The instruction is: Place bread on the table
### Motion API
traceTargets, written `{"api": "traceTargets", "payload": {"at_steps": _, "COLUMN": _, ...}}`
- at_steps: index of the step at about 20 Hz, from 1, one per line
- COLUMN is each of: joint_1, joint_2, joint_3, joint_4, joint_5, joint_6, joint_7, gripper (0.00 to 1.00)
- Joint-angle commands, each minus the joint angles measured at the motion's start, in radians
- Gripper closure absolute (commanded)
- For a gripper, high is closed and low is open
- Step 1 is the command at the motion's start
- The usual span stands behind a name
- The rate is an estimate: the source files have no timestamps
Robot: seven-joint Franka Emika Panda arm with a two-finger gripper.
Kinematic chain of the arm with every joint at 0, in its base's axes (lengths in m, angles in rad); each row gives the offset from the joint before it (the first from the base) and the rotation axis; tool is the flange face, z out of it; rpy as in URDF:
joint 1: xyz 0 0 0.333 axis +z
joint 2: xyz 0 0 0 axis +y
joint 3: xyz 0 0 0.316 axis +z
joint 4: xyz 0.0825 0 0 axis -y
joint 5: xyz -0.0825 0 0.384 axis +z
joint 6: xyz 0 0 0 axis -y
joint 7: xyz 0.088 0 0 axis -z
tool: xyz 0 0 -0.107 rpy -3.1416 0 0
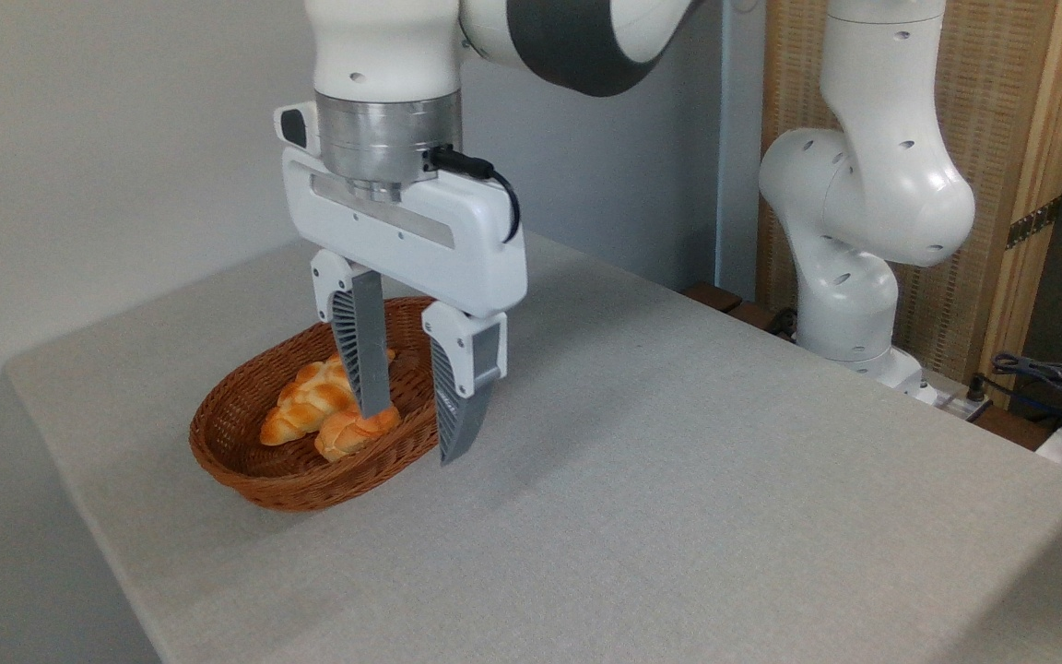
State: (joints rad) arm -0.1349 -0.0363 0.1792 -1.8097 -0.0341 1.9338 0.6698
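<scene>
the tabletop (678,480) carries a wicker basket (245,461) near its left corner. the gripper (416,420) hangs over the basket's right half, fingers (365,355) apart and empty. the bread (310,401) lies inside the basket, a shorter roll (351,433) touching it on the near side. likely risk: the fingers pinch the roll instead, or catch the basket's rim and drag it.

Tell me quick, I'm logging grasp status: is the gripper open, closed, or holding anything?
Gripper: open, holding nothing, fingers apart above the basket; the bread lies in it.
</scene>
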Motion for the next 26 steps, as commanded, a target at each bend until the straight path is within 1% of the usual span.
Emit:
{"api": "traceTargets", "payload": {"at_steps": 1, "joint_1": -0.008, "joint_2": 0.009, "joint_3": 0.013, "joint_4": 0.007, "joint_5": 0.016, "joint_6": 0.007, "joint_7": 0.01, "gripper": 0.0}}
{"api": "traceTargets", "payload": {"at_steps": 11, "joint_1": -0.012, "joint_2": 0.045, "joint_3": 0.005, "joint_4": 0.007, "joint_5": 0.016, "joint_6": 0.008, "joint_7": 0.016, "gripper": 0.0}}
{"api": "traceTargets", "payload": {"at_steps": 17, "joint_1": -0.012, "joint_2": 0.068, "joint_3": 0.005, "joint_4": 0.006, "joint_5": 0.017, "joint_6": 0.027, "joint_7": 0.017, "gripper": 0.0}}
{"api": "traceTargets", "payload": {"at_steps": 19, "joint_1": -0.012, "joint_2": 0.079, "joint_3": 0.008, "joint_4": 0.006, "joint_5": 0.017, "joint_6": 0.051, "joint_7": 0.017, "gripper": 0.0}}
{"api": "traceTargets", "payload": {"at_steps": 21, "joint_1": -0.011, "joint_2": 0.081, "joint_3": 0.013, "joint_4": 0.007, "joint_5": 0.016, "joint_6": 0.076, "joint_7": 0.017, "gripper": 0.0}}
{"api": "traceTargets", "payload": {"at_steps": 26, "joint_1": -0.011, "joint_2": 0.081, "joint_3": 0.013, "joint_4": 0.006, "joint_5": 0.016, "joint_6": 0.079, "joint_7": 0.017, "gripper": 0.0}}
